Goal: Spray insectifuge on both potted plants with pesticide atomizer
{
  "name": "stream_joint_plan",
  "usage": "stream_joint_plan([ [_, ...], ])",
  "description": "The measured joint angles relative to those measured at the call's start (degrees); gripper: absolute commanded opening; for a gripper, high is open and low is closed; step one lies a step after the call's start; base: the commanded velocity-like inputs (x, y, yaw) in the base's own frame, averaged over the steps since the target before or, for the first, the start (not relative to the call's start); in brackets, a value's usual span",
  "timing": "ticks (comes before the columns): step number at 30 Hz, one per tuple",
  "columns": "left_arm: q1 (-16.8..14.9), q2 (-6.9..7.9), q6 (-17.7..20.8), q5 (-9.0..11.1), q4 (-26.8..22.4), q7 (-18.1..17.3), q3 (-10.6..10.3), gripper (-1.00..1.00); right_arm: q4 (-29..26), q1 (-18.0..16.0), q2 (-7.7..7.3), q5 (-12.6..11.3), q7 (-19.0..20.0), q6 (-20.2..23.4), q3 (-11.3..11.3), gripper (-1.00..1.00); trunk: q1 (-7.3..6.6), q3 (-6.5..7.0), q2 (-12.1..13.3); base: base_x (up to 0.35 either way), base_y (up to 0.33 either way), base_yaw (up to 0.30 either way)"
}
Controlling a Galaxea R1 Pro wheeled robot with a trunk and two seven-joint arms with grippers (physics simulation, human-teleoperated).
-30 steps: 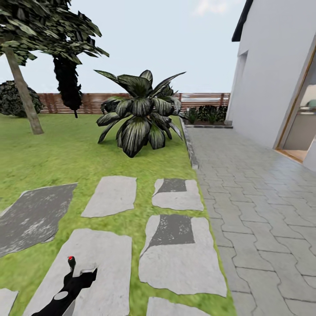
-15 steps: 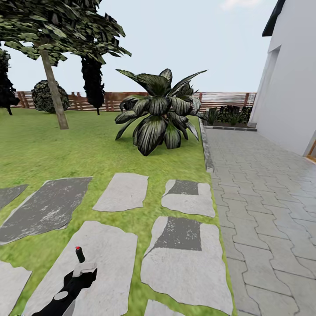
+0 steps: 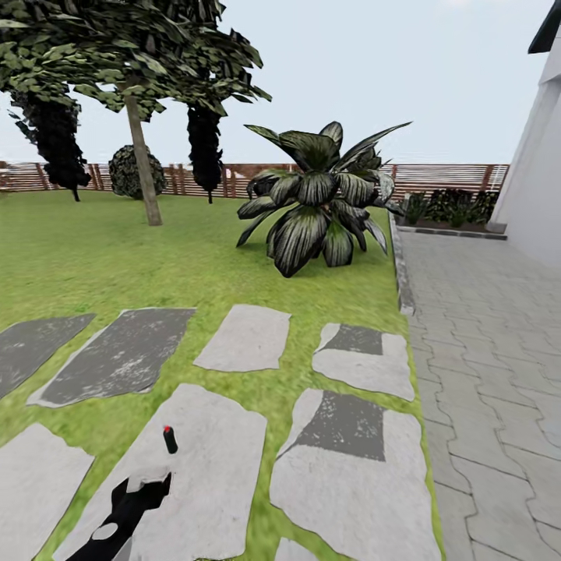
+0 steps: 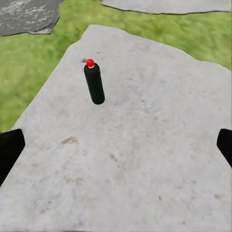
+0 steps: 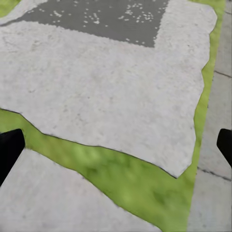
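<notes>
- You are looking out over the garden lawn point(image 3: 117, 257), with the pesticide atomizer point(image 3: 169, 440) standing upright on a pale stepping stone point(image 3: 210, 460) just ahead of your left gripper point(image 3: 144, 487).
- In the left wrist view the atomizer point(image 4: 94, 83) is showing as a slim dark bottle with a red cap, apart from both fingers point(image 4: 9, 150); these are sitting spread wide at the frame edges and holding nothing.
- Your right gripper point(image 5: 116, 145) is likewise hanging with its fingers wide apart over another stone point(image 5: 106, 87) and a strip of grass, gripping nothing.
- You are not seeing the two small potted plants here; the big striped bush point(image 3: 319, 202) beside the paved path point(image 3: 491, 351) is not one of them, so you risk spraying the wrong target if you take it for one.
- The bottle is narrow and standing free, so you are likely to tip it if one finger reaches it before the other; it is sitting off-centre between the fingers, which makes that more probable.
- A toppled bottle could roll off the stone into the grass.
- Closing too high near the cap may leave a weak hold.
</notes>
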Motion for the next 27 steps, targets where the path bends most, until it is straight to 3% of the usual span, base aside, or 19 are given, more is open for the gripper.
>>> stream_joint_plan([
  [4,0.64,0.02,-1.08,4.04,0.12,-0.66,1.97,1.0,-0.02,0.0,0.0,-0.01,-0.06,0.0,0.02,1.0,0.0,0.0,0.0,0.0,0.0,0.277],
  [9,1.87,0.27,-1.39,7.38,-0.02,-0.94,2.6,1.0,-0.19,0.0,0.0,-0.1,-0.18,0.0,-0.03,1.0,0.0,0.0,0.0,0.0,0.0,0.241],
  [13,2.06,1.07,-1.4,7.86,-0.11,-1.95,2.62,1.0,-1.58,-0.04,-0.01,-0.12,-0.11,-0.13,-0.07,1.0,0.0,0.0,0.0,0.0,0.0,0.065],
  [16,2.09,1.84,-1.45,7.83,-0.03,-4.43,2.44,1.0,-8.06,-0.09,0.01,-0.04,0.01,-0.08,0.02,1.0,0.0,0.0,0.0,0.0,0.0,0.01],
  [18,2.1,3.0,-1.49,7.77,0.03,-6.46,2.32,1.0,-17.22,-0.45,0.41,1.51,0.06,0.84,0.15,1.0,0.0,0.01,0.0,0.0,0.0,0.002],
  [19,2.12,3.16,-1.49,7.76,0.02,-6.67,2.29,1.0,-18.92,-0.63,0.56,1.99,0.04,1.4,0.14,1.0,0.0,0.0,0.0,0.0,0.0,0.001],
  [22,2.12,3.61,-1.46,7.51,0.04,-7.28,2.25,1.0,-25.58,-2.82,1.87,4.6,0.0,7.94,0.11,1.0,0.0,0.01,0.0,0.0,0.0,0.0],
  [27,2.11,3.8,-1.42,7.17,-0.01,-7.47,2.24,1.0,-28.9,-6.13,2.73,5.62,0.15,15.7,0.09,1.0,0.0,0.0,0.0,0.0,0.0,0.0],
])
